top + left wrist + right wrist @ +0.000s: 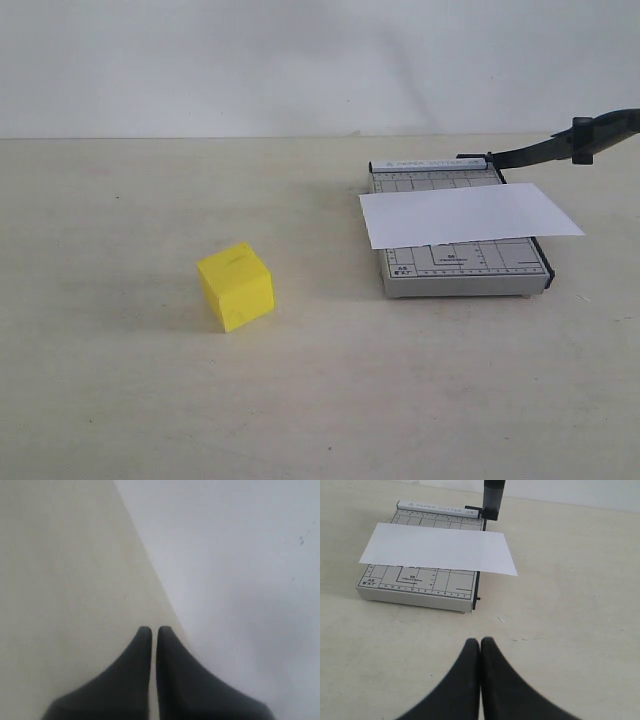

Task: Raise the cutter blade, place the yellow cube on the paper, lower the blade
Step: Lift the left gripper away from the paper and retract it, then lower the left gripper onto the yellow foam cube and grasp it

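Observation:
The yellow cube (236,286) sits on the table left of the middle, well apart from the cutter. The grey gridded cutter base (470,262) lies to the right with the white paper (468,213) across it, overhanging both sides. The black cutter blade (560,146) stands raised from its far hinge, with nothing holding it. In the right wrist view, my right gripper (480,640) is shut and empty over bare table, short of the base (415,587), paper (437,554) and blade (494,500). My left gripper (151,629) is shut and empty. Neither gripper shows in the exterior view.
A pale wall (300,60) runs behind the beige table (120,400). The left wrist view holds only the table surface (60,580) and the wall (240,570).

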Tool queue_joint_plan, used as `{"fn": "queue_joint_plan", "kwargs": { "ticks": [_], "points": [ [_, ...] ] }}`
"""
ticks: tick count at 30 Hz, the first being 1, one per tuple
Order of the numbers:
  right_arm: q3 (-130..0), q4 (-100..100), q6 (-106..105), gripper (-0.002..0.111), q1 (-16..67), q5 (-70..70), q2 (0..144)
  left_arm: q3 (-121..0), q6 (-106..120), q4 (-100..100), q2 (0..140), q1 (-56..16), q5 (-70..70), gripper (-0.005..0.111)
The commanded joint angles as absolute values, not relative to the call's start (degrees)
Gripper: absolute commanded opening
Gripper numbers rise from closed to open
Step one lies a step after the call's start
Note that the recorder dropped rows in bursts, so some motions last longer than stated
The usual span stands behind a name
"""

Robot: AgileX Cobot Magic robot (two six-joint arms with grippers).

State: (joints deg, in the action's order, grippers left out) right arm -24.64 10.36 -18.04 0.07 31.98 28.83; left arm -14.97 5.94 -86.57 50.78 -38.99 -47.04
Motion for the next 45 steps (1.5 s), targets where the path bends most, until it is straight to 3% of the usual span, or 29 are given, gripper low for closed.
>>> {"fn": "queue_joint_plan", "kwargs": {
  "ticks": [1, 3, 6, 10, 21, 24, 31, 35, 45],
  "points": [
    [-24.5, 10.1, -18.05, 0.0, -0.09, 31.94, 28.63, -11.68, 3.34, -56.68, 51.72, -38.1, -69.03, 0.005],
    [-24.5, 10.1, -18.05, 0.0, -0.09, 31.94, 28.63, -12.87, 8.98, -39.39, 52.37, -34.76, -67.74, 0.005],
    [-24.5, 10.1, -18.05, 0.0, -0.09, 31.94, 28.63, -17.09, 12.08, -12.32, 52.86, -30.67, -42.15, 0.005],
    [-24.5, 10.1, -18.05, 0.0, -0.09, 32.15, 28.63, -18.78, 12.99, -1.89, 55.15, -30.32, -22.53, 0.005],
    [-24.5, 10.33, -18.05, 0.0, -0.09, 35.44, 28.63, -19.65, 12.4, -3.11, 69.17, -30.31, -21.68, 0.007],
    [-24.5, 10.33, -18.05, 0.0, -0.09, 35.59, 28.63, -19.65, 12.4, -3.11, 70.94, -30.31, -21.01, 0.025],
    [-24.5, 10.33, -18.05, 0.0, -0.09, 35.89, 28.63, -19.65, 12.13, -4.03, 77.06, -30.31, -27.16, 0.11],
    [-24.5, 10.33, -18.05, 0.0, -0.09, 35.89, 28.63, -20.11, 11.4, -3.41, 83.32, -30.31, -34.49, 0.109],
    [-24.5, 10.33, -18.05, 0.0, -0.09, 36.01, 28.63, -28.03, 11.4, 11.25, 98.7, -30.31, -32.79, 0.109]
  ]
}}
